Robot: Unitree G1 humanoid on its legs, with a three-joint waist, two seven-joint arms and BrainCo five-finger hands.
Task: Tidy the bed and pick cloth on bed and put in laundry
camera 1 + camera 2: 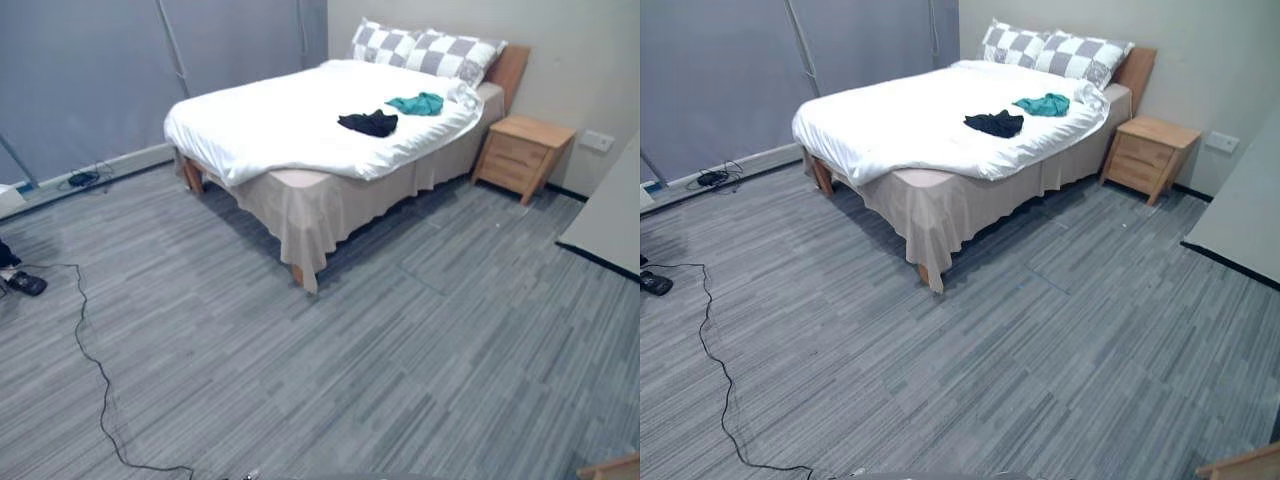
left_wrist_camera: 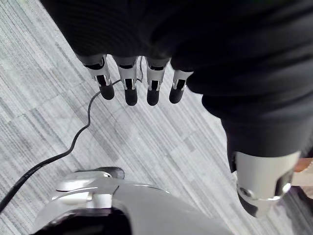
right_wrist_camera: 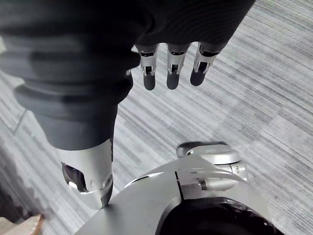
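A bed (image 1: 300,190) with a white duvet stands across the room at the far wall. On the duvet lie a black cloth (image 1: 368,123) and, closer to the pillows, a teal cloth (image 1: 417,103). Two grey-and-white checked pillows (image 1: 420,50) lean at the headboard. My left hand (image 2: 142,81) hangs over the grey floor with its fingers straight and nothing in it. My right hand (image 3: 171,66) hangs likewise over the floor, fingers relaxed and empty. Both hands are far from the bed.
A wooden nightstand (image 1: 522,152) stands right of the bed. A grey panel (image 1: 608,215) juts in at the right edge. A power strip with cords (image 1: 82,179) lies by the grey curtain wall. A wooden corner (image 1: 612,467) pokes in at lower right.
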